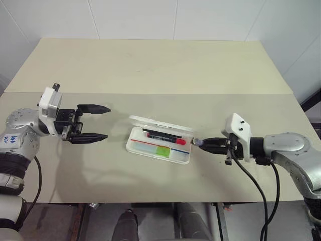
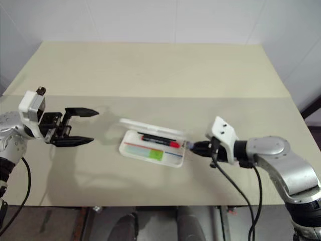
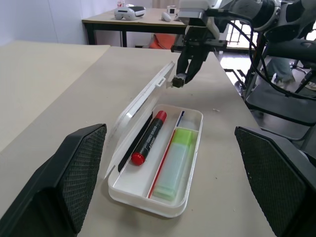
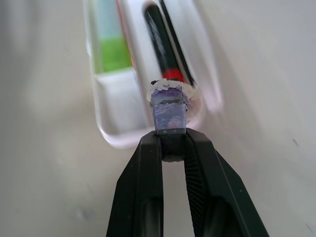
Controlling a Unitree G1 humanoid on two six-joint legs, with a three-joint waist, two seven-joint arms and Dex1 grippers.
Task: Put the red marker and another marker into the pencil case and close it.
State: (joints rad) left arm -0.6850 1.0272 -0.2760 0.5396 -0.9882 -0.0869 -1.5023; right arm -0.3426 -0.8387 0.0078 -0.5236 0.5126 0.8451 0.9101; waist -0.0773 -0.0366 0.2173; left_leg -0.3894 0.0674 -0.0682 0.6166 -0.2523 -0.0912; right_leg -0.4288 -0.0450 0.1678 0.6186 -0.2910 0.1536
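Case open on the table, both markers inside.

The pencil case (image 1: 159,149), white, lid up, lies between my grippers. The red marker (image 3: 148,137), black body with red cap, lies in the compartment by the lid; the lime-green highlighter (image 3: 176,161) beside it, a divider between. My right gripper (image 4: 171,143) pinches a small grey-purple object (image 4: 170,111), perhaps an eraser, just off the case's end. My left gripper (image 1: 94,123) hangs wide open, empty.
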